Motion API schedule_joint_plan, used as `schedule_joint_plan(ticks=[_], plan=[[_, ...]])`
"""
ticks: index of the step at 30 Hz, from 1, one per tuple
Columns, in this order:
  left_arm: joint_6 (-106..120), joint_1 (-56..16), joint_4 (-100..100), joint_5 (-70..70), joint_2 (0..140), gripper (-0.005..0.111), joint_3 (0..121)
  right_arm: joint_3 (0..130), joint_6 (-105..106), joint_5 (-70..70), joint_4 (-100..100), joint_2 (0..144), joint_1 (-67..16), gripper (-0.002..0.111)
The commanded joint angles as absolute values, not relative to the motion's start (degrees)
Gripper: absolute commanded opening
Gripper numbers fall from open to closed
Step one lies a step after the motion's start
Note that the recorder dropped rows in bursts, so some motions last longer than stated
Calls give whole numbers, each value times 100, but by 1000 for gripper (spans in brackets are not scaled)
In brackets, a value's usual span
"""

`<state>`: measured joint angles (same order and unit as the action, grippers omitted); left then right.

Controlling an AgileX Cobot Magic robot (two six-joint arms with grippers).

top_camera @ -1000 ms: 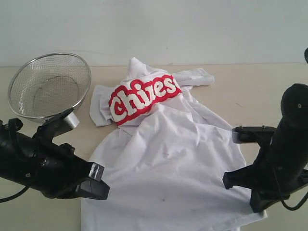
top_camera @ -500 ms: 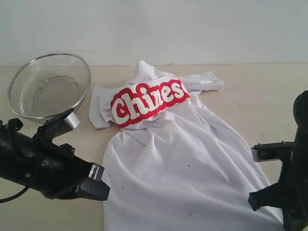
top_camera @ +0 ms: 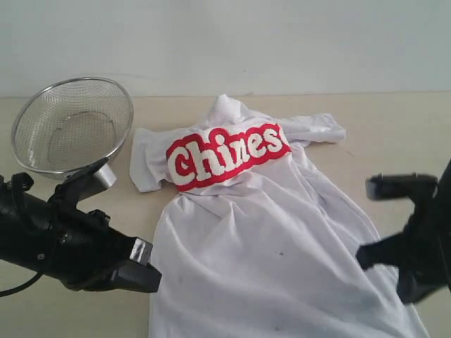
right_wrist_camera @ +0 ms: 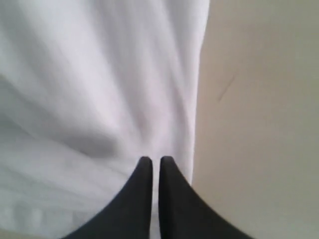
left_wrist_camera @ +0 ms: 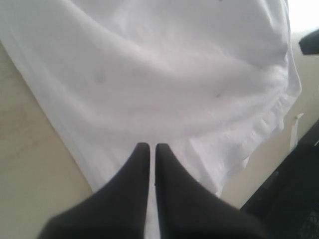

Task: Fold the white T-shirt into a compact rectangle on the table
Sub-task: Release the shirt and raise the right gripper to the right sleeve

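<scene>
The white T-shirt (top_camera: 261, 246) lies on the table (top_camera: 394, 134) with its red lettered band (top_camera: 229, 155) at the far end and its plain body stretched toward the near edge. My left gripper (top_camera: 151, 276) sits at the shirt's near left edge. In the left wrist view, the left gripper (left_wrist_camera: 149, 145) is shut, with white cloth lying below the fingers. In the right wrist view, my right gripper (right_wrist_camera: 151, 159) is shut and empty above the shirt's (right_wrist_camera: 99, 99) right edge. The right arm (top_camera: 412, 253) stands at the shirt's near right side.
A wire-mesh metal bowl (top_camera: 70, 127) stands tilted at the back left, just beyond the left arm (top_camera: 56, 239). Bare tabletop (right_wrist_camera: 259, 124) lies to the right of the shirt. A pale wall rises behind the table.
The right arm has moved to the right, drawing the shirt with it. The cloth is now more spread out and taut, and the red band has shifted right. The left arm has stayed put.
</scene>
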<state>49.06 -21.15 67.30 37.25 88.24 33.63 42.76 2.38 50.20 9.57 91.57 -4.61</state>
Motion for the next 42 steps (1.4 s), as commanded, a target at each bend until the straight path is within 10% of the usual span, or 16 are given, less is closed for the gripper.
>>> schedule_joint_plan(ticks=[1,24,42], plan=[[5014,-2120,6812,3662,8835,4,3338,5098,203,4322,1153,8869,-451,0],[4974,-2120,6959,3878,8835,4,3338,13004,677,6057,1760,14078,214,0],[5056,-2120,6959,3667,8835,4,3338,13211,899,5399,1748,15021,214,0]])
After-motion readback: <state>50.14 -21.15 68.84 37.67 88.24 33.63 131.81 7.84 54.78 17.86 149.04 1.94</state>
